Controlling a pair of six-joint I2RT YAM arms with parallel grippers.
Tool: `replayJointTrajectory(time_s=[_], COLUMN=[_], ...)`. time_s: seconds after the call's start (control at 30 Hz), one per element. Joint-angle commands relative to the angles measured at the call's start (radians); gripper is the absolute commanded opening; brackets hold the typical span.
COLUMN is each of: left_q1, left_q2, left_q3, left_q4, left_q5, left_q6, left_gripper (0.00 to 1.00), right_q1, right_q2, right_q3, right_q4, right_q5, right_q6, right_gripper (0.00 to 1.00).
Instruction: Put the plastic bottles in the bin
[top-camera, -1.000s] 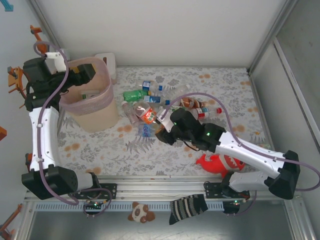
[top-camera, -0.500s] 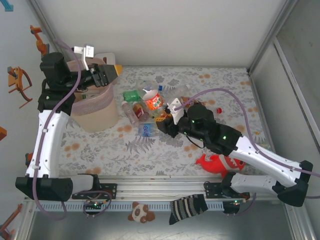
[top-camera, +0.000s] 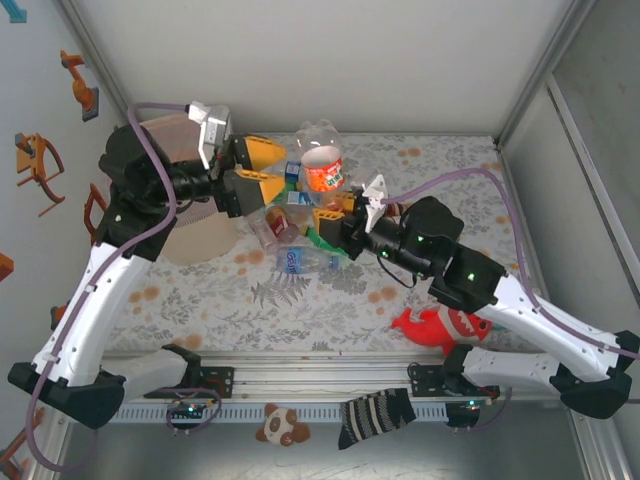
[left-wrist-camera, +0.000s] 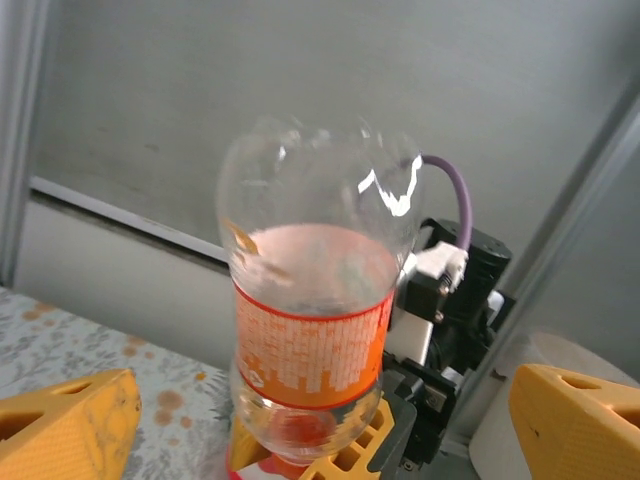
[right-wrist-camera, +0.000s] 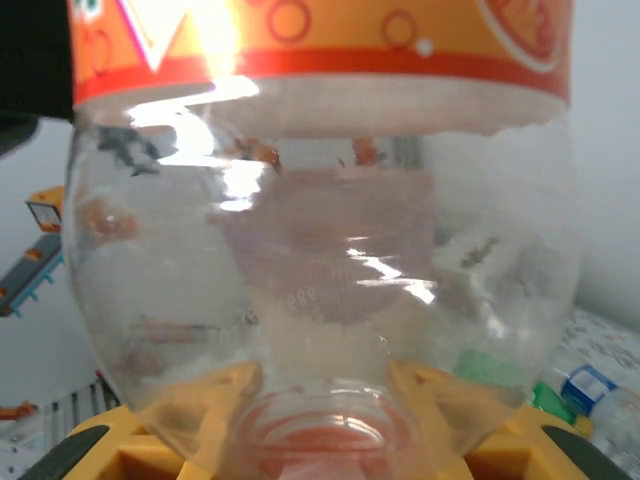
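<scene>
One aloft, the heap waits.
My right pincer (top-camera: 333, 214) clamps the clear orange-labelled plastic bottle (top-camera: 322, 166); my left pincer (top-camera: 262, 168) gapes at its nine o'clock, pale-pink plastic bin (top-camera: 198, 244) beyond; other bottles (top-camera: 288, 228) litter the table (top-camera: 450, 170).

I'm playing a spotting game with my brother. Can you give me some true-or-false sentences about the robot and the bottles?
1. The right gripper holds the orange-labelled bottle. True.
2. The left gripper is shut. False: its yellow fingers stand wide apart.
3. The orange-labelled bottle is held base down. False: its neck is in the gripper, base up.
4. Other bottles lie on the table. True.
5. The red plush toy sits in the bin. False: it lies on the table, away from the bin.
</scene>
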Motion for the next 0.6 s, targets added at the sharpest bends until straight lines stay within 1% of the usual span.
replayJointTrajectory(time_s=[0.0,0.13,0.2,0.3,0.47,0.57], left_q1=[-0.050,-0.113,-0.144,-0.186,-0.222,-0.225], left_q2=[0.006,0.032,0.039,0.047,0.037,0.033], left_q3=[-0.003,0.007,-0.004,-0.011,-0.017,-0.020], left_q4=[0.050,0.103,0.188,0.268,0.276,0.286], left_q5=[0.001,-0.029,-0.025,-0.002,0.006,0.002], left_q6=[0.064,0.065,0.034,0.021,0.060,0.062], left_gripper=[0.95,0.93,0.89,0.83,0.73,0.69], right_q1=[0.006,0.007,0.007,0.007,0.006,0.008], right_q2=[0.000,0.020,0.027,0.027,0.022,0.022], right_q3=[0.052,0.065,0.065,0.058,0.045,0.044], right_q4=[0.085,0.121,0.133,0.140,0.159,0.156], right_q5=[-0.117,-0.230,-0.256,-0.249,-0.250,-0.248], right_q6=[0.043,0.070,0.086,0.099,0.115,0.118], right_gripper=[0.15,0.15,0.15,0.15,0.15,0.15])
